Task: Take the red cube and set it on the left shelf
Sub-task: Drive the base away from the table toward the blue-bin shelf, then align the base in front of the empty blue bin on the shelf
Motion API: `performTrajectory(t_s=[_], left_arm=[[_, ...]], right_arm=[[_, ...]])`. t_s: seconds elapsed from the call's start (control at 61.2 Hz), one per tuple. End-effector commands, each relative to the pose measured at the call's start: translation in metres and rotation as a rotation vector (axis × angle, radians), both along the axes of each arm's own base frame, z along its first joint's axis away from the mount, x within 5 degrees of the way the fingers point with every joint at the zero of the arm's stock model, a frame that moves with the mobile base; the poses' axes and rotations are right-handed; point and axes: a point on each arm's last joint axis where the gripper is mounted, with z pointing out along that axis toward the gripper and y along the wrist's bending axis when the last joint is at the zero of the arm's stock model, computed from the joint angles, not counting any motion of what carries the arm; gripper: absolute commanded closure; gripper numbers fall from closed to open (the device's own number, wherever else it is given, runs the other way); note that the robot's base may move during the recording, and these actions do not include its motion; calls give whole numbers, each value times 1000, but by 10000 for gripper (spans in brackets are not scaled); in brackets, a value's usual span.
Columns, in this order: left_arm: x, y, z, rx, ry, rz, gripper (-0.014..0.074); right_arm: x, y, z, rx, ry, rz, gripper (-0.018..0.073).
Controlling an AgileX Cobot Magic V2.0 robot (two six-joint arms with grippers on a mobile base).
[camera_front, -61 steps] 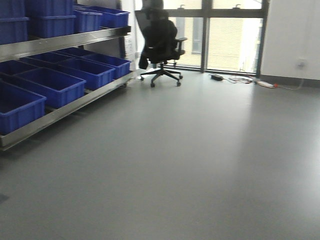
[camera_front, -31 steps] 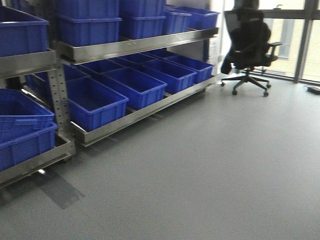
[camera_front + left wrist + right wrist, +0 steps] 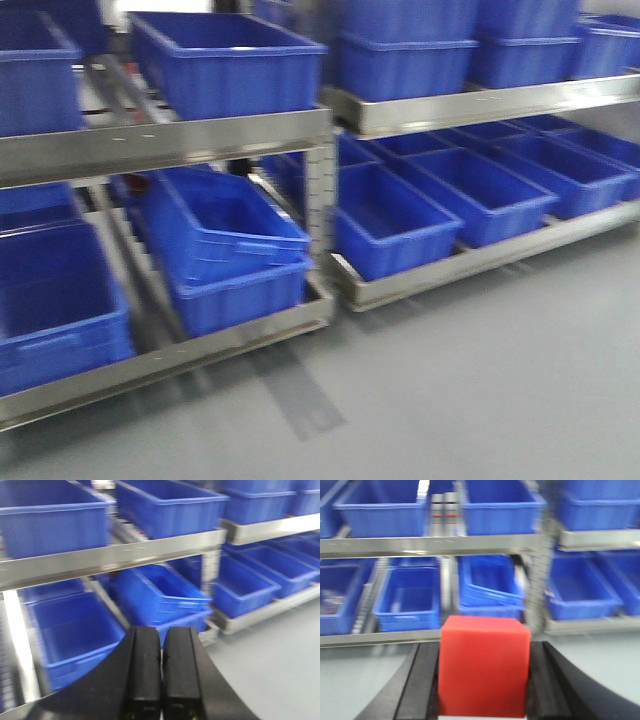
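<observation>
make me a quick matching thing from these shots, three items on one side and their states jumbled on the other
Things:
1. red cube
2. left gripper
3. blue bin left of the post, lower level

States:
a. shut, holding nothing
b. tilted, sitting in a second bin
c. clamped in the right gripper

Pairs: 1-c, 2-a, 3-b

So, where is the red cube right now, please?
In the right wrist view, the red cube is held between the right gripper's fingers, facing the steel rack of blue bins.
</observation>
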Motion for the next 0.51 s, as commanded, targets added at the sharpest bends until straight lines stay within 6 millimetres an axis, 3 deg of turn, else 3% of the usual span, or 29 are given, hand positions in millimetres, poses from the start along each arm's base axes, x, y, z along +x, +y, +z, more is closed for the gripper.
performTrajectory(t_s=[0.0, 0.49], left_arm=[[0, 0, 1, -11, -81, -1, 495], [0, 0, 1, -11, -81, -1, 495]], right_arm=[[0, -1, 16, 34, -98, -9, 450], [0, -1, 15, 33, -96, -9, 450]])
